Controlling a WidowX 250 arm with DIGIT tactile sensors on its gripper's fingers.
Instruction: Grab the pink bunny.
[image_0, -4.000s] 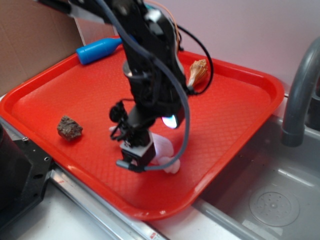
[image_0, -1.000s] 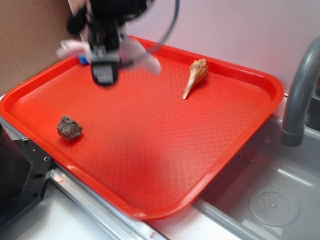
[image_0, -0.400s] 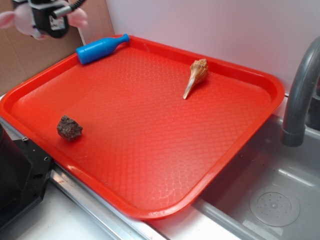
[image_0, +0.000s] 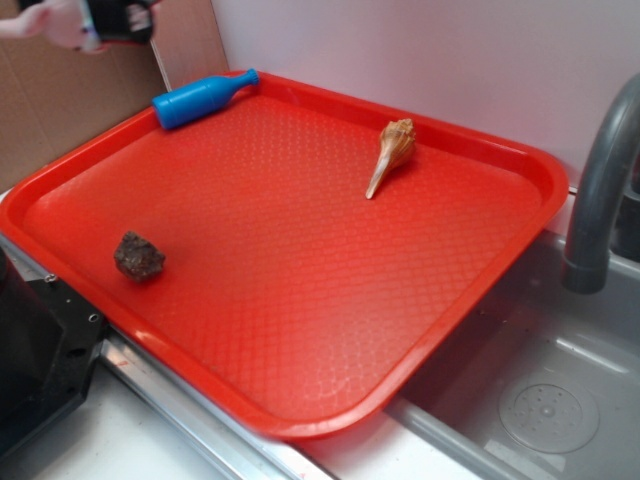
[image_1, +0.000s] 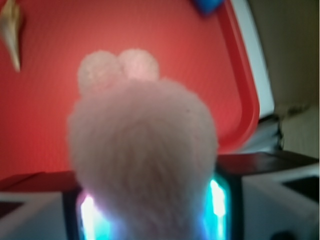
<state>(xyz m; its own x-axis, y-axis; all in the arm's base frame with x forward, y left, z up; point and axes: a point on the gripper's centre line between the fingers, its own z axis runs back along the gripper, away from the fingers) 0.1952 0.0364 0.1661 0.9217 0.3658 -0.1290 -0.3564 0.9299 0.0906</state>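
Since a moment ago the gripper (image_0: 112, 18) has risen further toward the top left corner of the exterior view, carrying the pink bunny (image_0: 55, 22) well above and beyond the red tray (image_0: 520, 250). On the tray lie a blue bottle (image_0: 200, 97), a seashell (image_0: 392, 150) and a rock (image_0: 139, 255). From the wrist, the pink bunny (image_1: 142, 155) fills the gripper (image_1: 150, 210), clamped between its sides, with the tray (image_1: 245, 100) below.
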